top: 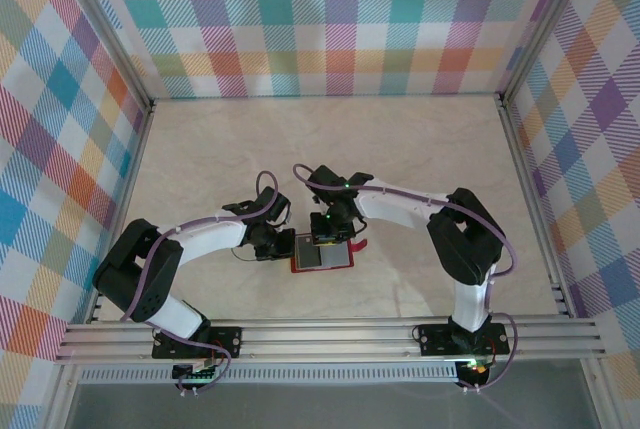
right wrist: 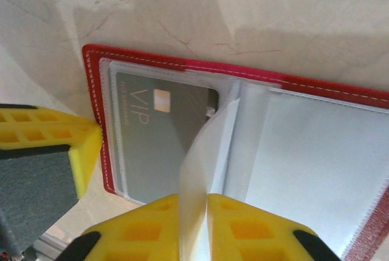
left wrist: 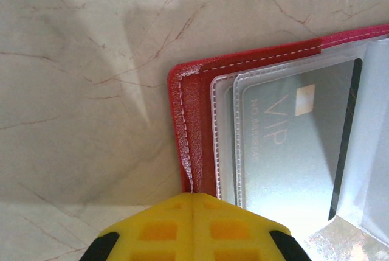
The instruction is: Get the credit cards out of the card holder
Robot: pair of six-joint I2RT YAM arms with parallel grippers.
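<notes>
Pinching the card holder's (right wrist: 96,97) clear sleeve flap (right wrist: 205,145) with my right gripper (right wrist: 194,200); the VIP card (right wrist: 158,145) lies between it and my closed left gripper (left wrist: 192,200).

A clear sleeve (right wrist: 202,154) hides the VIP card's (right wrist: 155,145) right end, and the card holder (right wrist: 304,84) runs past the right edge.

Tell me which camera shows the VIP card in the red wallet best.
Left wrist: the VIP card is large, its lettering, chip and dark edge band legible. Right wrist shows it too, but a lifted plastic sleeve covers one corner. In the top view it is a tiny grey patch inside the wallet.
</notes>
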